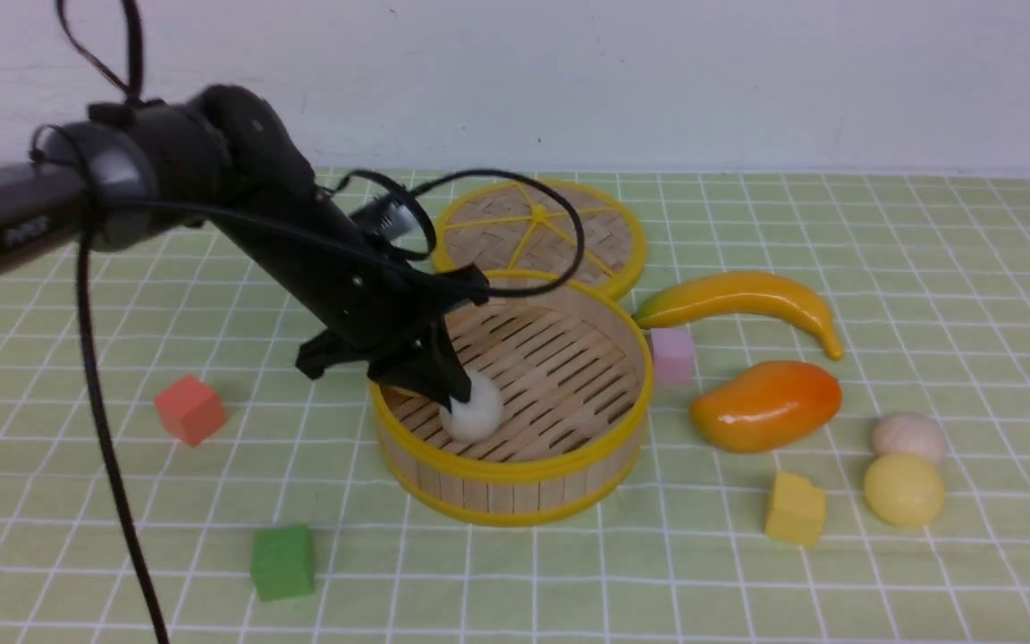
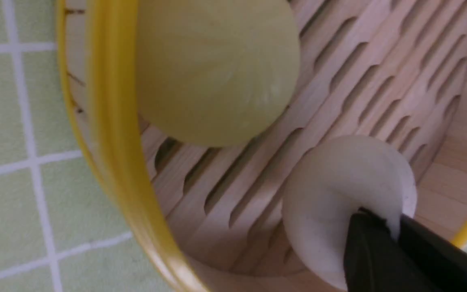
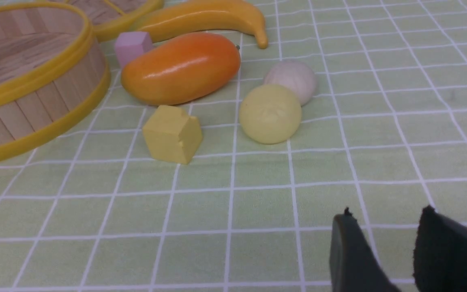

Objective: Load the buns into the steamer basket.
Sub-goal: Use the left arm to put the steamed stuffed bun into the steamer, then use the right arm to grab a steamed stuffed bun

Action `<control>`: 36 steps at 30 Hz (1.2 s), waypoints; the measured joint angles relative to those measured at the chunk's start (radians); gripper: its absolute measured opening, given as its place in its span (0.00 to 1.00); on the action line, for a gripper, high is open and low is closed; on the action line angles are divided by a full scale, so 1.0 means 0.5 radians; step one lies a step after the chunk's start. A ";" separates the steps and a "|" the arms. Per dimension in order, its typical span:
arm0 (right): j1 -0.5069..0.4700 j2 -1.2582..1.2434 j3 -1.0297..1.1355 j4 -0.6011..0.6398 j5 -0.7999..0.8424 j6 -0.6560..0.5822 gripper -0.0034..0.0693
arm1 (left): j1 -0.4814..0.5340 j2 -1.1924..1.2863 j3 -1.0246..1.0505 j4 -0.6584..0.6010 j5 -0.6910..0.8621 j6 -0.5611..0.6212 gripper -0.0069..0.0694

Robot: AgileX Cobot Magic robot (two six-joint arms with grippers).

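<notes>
The steamer basket (image 1: pixel 515 470) stands mid-table. My left gripper (image 1: pixel 448 394) reaches inside it near its left wall and is shut on an off-white bun (image 1: pixel 477 410). The left wrist view shows the jaws (image 2: pixel 391 227) pinching that bun (image 2: pixel 330 194) just above the slatted floor, with a pale yellow bun (image 2: pixel 213 69) lying beside it against the basket's rim (image 2: pixel 112 121). Two more buns lie on the cloth at the right: an off-white one (image 1: pixel 908 436) (image 3: pixel 292 79) and a pale yellow one (image 1: pixel 904 488) (image 3: pixel 270 114). My right gripper (image 3: pixel 385 213) is open and empty, short of them.
A woven lid (image 1: pixel 540 231) lies behind the basket. A banana (image 1: pixel 747 300), a mango (image 1: pixel 765 404) and a pink cube (image 1: pixel 672 354) sit to its right, a yellow cube (image 1: pixel 795 508) near the loose buns. A red cube (image 1: pixel 190 410) and a green cube (image 1: pixel 282 561) lie at the left.
</notes>
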 joint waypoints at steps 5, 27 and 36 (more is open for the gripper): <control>0.000 0.000 0.000 0.000 0.000 0.000 0.38 | -0.014 0.031 0.000 0.002 -0.036 -0.003 0.18; 0.000 0.000 0.000 0.000 0.000 0.000 0.38 | -0.010 -0.590 -0.197 0.186 0.426 0.111 0.63; 0.000 0.000 0.000 0.000 0.000 0.000 0.38 | -0.010 -1.313 -0.133 0.794 0.453 -0.098 0.35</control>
